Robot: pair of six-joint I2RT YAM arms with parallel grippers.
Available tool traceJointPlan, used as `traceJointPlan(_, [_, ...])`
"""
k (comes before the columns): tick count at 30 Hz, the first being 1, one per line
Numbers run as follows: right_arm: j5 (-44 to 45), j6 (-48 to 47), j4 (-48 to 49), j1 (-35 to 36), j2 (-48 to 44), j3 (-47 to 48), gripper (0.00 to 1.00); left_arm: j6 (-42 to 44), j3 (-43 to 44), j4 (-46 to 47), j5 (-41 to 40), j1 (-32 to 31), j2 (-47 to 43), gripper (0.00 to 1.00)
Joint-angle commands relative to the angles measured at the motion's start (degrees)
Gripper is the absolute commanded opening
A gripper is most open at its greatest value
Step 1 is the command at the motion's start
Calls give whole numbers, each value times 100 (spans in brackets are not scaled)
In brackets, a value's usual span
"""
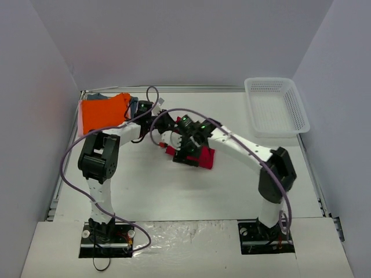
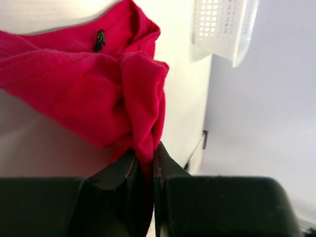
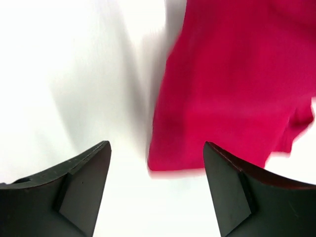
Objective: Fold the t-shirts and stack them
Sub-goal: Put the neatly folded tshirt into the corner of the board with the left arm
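The crimson-red t-shirt (image 1: 200, 156) lies bunched at mid table, mostly under the two wrists. My left gripper (image 2: 146, 153) is shut on a fold of the red t-shirt (image 2: 84, 94) and holds it up. My right gripper (image 3: 157, 153) is open, well above the table, with a corner of the red t-shirt (image 3: 232, 89) a little ahead of its fingertips. The orange folded t-shirt (image 1: 103, 111) lies at the back left, on a grey-blue one (image 1: 133, 106) whose edge shows. An edge of the pale pink t-shirt shows under the orange one.
A white mesh basket (image 1: 276, 106) stands at the back right; it also shows in the left wrist view (image 2: 222, 24). Grey walls close the table on three sides. A purple cable (image 1: 69, 168) loops beside the left arm.
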Motion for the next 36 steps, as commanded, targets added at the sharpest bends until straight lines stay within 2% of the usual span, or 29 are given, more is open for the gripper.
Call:
traceJointPlan(1, [-942,-750,-1578,-1066,-1360,-140,72,1339,671,-1513,-39,165,-149,2])
traceJointPlan(5, [-952,-1068,-1729,-2298,-2117,-922,71,2950,1637,-3539,-1198,236,-105,2])
traceJointPlan(6, [-1091,-1086,-1720,-2570,-2335,-1063,71,3353,2031,-4091,-1810,236,-70,3])
traceJointPlan(8, [-1337,-1138,-1685,-2765,-2513,-1431,71,3707,2411,-4525,-2323,236,0,2])
traceJointPlan(10, [-1679,-1095,-1598,-2836,-2689,-1591,70,4173,3096,-5130,-3243,209,149,2])
traceJointPlan(12, [-1848,-1016,-1431,-2880,-2794,-1776,70,4489,3780,-5631,-3765,183,316,2])
traceJointPlan(17, [-2182,-901,-1070,-2915,-2637,-2118,71,4833,4749,-6047,-5126,156,518,2])
traceJointPlan(22, [-2305,-919,-964,-2924,-2233,-2181,76,5115,5662,-6320,-5744,157,870,2])
traceJointPlan(25, [-2542,-954,-938,-2924,-2048,-2189,77,5396,6191,-6663,-6393,95,1230,2])
traceJointPlan(30, [-2789,-1024,-947,-2959,-1819,-2242,79,5817,6526,-6479,-7052,69,1336,3])
traceJointPlan(36, [-2903,-1077,-938,-2968,-1635,-2348,80,6503,7175,-6417,-7423,104,1565,2])
